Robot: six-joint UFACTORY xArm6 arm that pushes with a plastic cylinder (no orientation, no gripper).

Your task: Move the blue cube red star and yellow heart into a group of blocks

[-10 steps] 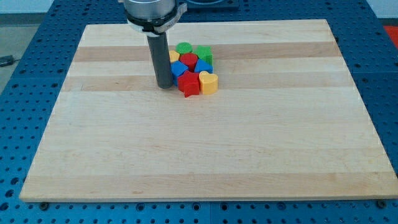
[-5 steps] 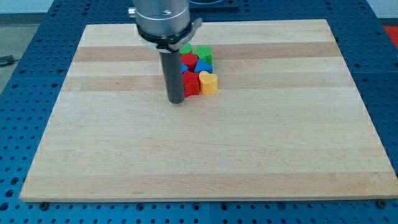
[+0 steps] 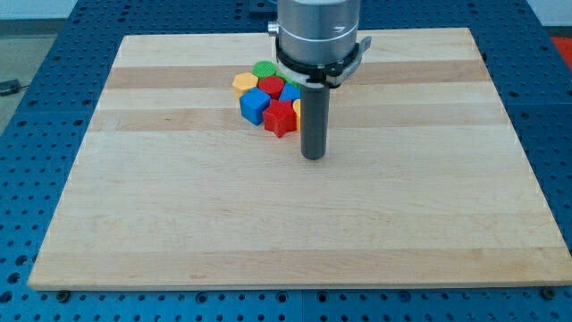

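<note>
The blocks lie in one tight cluster at the upper middle of the wooden board (image 3: pixel 179 224). The blue cube (image 3: pixel 254 105) is at the cluster's left front, touching the red star (image 3: pixel 280 118) to its right. Only a sliver of the yellow heart (image 3: pixel 298 111) shows, just right of the red star; the rod hides the remainder. My tip (image 3: pixel 313 156) rests on the board just right of and below the red star, a little apart from it.
Behind them in the same cluster are a yellow block (image 3: pixel 243 83), a green round block (image 3: pixel 264 70), a red block (image 3: pixel 271 87) and a small blue block (image 3: pixel 289 94). The rod's wide metal collar (image 3: pixel 318 40) covers the cluster's right side.
My tip has swept from the left side of the cluster, around its front, to its right side. The blue cube and yellow block on the left now show; the yellow heart is now mostly hidden.
</note>
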